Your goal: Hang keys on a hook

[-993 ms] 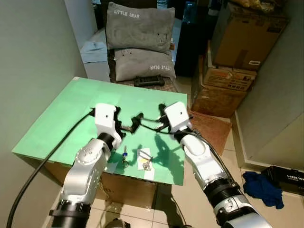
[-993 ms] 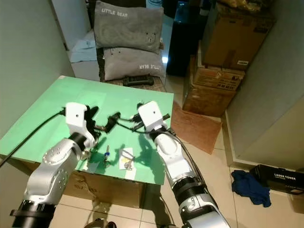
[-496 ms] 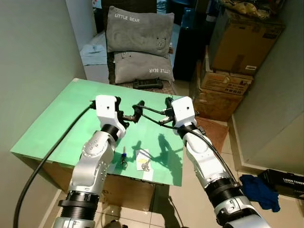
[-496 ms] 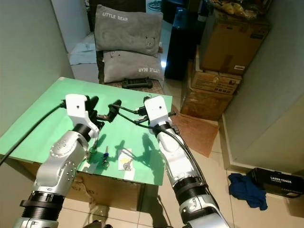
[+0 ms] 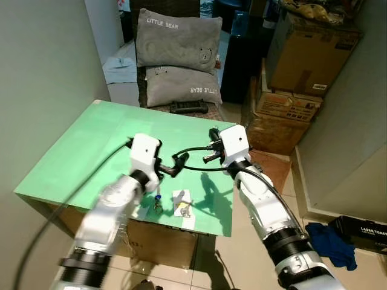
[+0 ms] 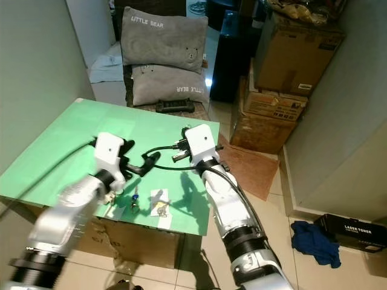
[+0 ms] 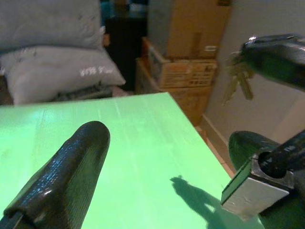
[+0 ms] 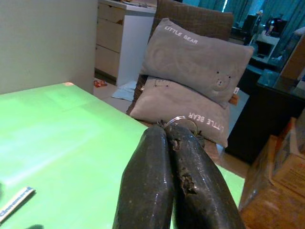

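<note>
The left end effector (image 5: 171, 164) is held above the green table (image 5: 78, 151), its fingers spread apart and empty. Near the table's front edge, a blue-tagged key (image 5: 157, 201) and a white card (image 5: 183, 202) are seen lying. The right end effector (image 8: 172, 160) is pressed closed on the keys (image 7: 238, 78), apparently by their ring (image 8: 181, 122), above the table's right part.

Table (image 5: 91, 145) sits right in front of the robot, wall (image 5: 36, 72) on its left. Two pillows (image 5: 178, 60) stacked behind it, cardboard boxes (image 5: 296, 78) off to the right.
</note>
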Tool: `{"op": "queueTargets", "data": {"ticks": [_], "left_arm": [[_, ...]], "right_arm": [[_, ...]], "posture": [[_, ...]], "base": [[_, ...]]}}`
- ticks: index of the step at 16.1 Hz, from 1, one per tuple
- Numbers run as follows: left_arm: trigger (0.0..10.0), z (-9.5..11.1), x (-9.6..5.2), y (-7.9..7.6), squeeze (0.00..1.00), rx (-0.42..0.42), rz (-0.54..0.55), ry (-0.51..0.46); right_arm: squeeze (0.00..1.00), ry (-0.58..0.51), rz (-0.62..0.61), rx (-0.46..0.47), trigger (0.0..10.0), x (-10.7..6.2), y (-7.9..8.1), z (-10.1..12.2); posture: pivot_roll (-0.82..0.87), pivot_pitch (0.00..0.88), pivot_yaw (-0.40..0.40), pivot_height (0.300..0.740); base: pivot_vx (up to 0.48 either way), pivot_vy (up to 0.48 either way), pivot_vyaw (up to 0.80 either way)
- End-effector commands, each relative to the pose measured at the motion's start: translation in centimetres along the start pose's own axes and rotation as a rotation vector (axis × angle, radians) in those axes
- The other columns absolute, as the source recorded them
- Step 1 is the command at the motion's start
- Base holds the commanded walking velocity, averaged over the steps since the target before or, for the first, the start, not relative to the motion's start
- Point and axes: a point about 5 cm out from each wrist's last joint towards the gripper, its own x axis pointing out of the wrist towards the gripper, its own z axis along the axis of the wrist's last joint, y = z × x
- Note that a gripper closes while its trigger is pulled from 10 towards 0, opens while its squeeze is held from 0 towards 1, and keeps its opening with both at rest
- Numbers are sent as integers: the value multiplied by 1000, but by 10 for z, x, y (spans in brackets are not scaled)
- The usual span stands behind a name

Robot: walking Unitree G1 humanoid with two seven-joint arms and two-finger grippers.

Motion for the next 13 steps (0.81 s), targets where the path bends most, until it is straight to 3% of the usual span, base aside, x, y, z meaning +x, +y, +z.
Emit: {"op": "queueTargets", "data": {"ticks": [1, 3, 5, 7, 9, 12, 13], "left_arm": [[10000, -7, -10, 12, 0, 3, 10, 61], [10000, 18, -29, 26, 0, 10, -72, 4], [10000, 28, -43, 32, 0, -24, -125, -9], [10000, 27, -56, 24, 0, -31, -240, 22], [10000, 17, -66, 5, 0, -35, -383, 83], [10000, 13, -60, -12, 0, -62, -420, 84], [10000, 16, -47, -7, 0, -128, -294, 22]], "right_arm": [[0, -44, -62, 10, 0, 2, -21, 10], [0, -3, -93, -13, 0, -4, -34, 0], [0, 19, -109, -16, 0, -7, -40, -5], [0, 43, -113, -16, 0, -10, -42, -12], [0, 50, -107, -13, 0, -10, -40, -13], [0, 39, -85, -11, 0, -4, -33, -10], [0, 18, -83, -2, 0, 0, -31, -5]], "posture": [[110, 7, -29, 740], [110, 9, -31, 740], [112, 12, -33, 740], [116, 14, -36, 740], [116, 14, -38, 740], [115, 14, -38, 740], [113, 10, -37, 740]], "base": [[0, 0, 0], [0, 0, 0], [0, 0, 0], [0, 0, 0], [0, 0, 0], [0, 0, 0], [0, 0, 0]]}}
